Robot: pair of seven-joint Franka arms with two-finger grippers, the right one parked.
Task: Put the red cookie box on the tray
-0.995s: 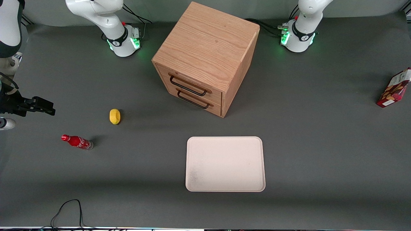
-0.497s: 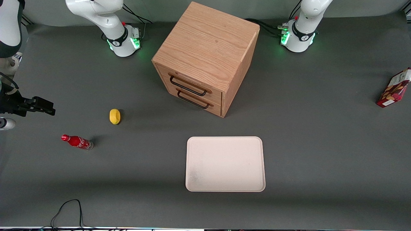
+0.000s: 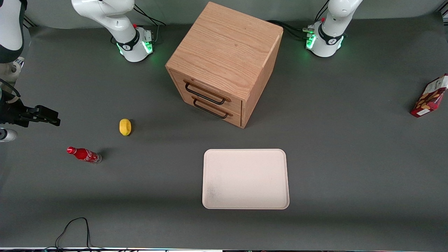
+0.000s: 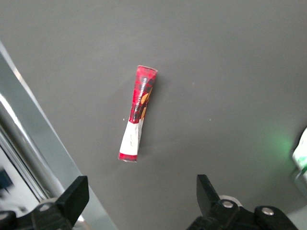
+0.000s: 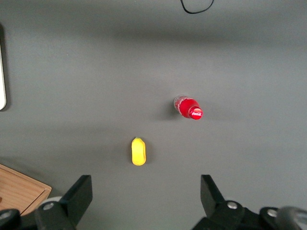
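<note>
Left wrist view: the tool [image 4: 139, 203] hangs high above the red cookie box [image 4: 137, 113], its two fingers spread wide and holding nothing, with the box seen lying flat on the dark grey bench [image 4: 230, 72] and well clear of both fingertips. Judged step: the approach, before any grasp; the box is untouched and nothing rests on the tray [image 3: 245, 178]. In the front view the box [image 3: 430, 96] lies at the working arm's end of the bench, close to its edge, well apart from the tray, which sits nearer the front camera than the wooden drawer cabinet [image 3: 224, 63]. The next move likely calls for a descent over the box with the fingers set across its narrow width, then a lift and a long carry toward the tray. Box appearance: long, narrow, dark red cardboard, tan cookie pictures along one face, a white patch toward one end. It looks light and stiff; a grip near the middle should keep it level.
</note>
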